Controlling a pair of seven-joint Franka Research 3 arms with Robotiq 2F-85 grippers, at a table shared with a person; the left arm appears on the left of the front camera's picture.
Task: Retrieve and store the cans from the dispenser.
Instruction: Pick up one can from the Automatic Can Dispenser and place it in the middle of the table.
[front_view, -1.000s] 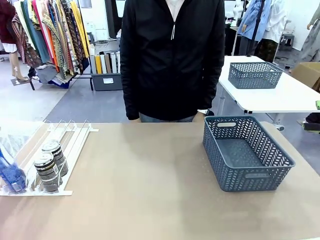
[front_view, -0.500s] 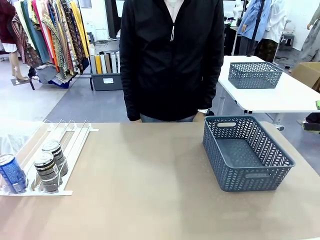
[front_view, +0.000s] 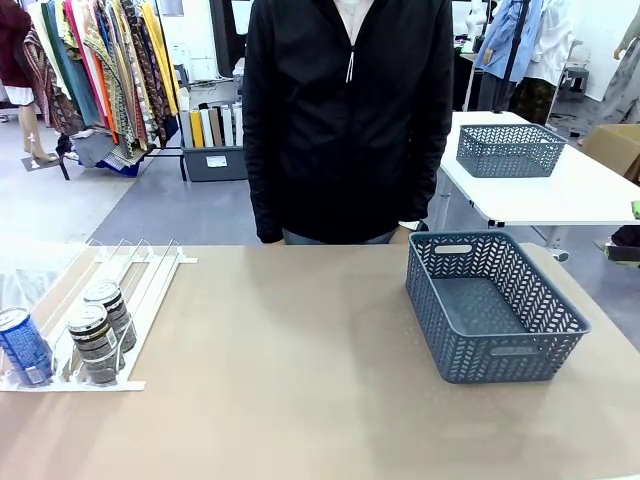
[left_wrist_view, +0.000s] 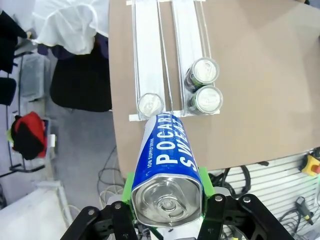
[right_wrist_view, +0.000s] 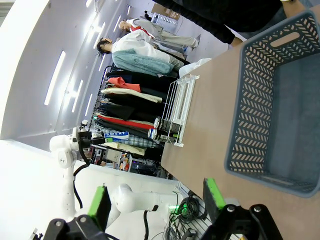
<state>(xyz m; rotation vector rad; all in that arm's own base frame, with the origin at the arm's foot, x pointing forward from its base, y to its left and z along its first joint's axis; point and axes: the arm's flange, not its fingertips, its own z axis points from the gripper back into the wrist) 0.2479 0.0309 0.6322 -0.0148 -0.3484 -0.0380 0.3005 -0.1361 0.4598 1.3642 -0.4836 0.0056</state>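
Left gripper (left_wrist_view: 167, 189) clamps a blue can (left_wrist_view: 167, 152), hanging high above the dispenser's (left_wrist_view: 148, 55) front at the table's (front_view: 300, 390) left edge. Best carry it level across to the basket (front_view: 500, 360) near the right edge, lowering before release. Right gripper (right_wrist_view: 156, 200) gapes empty.

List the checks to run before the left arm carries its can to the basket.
1. Left jaws shut on held can: ok.
2. Held can above dispenser, off its lanes: ok.
3. Held can undented by the grip: cannot tell.
4. Basket has room: ok.
5. Person stands back from basket: not ok.
6. Right jaws open, outside basket: ok.
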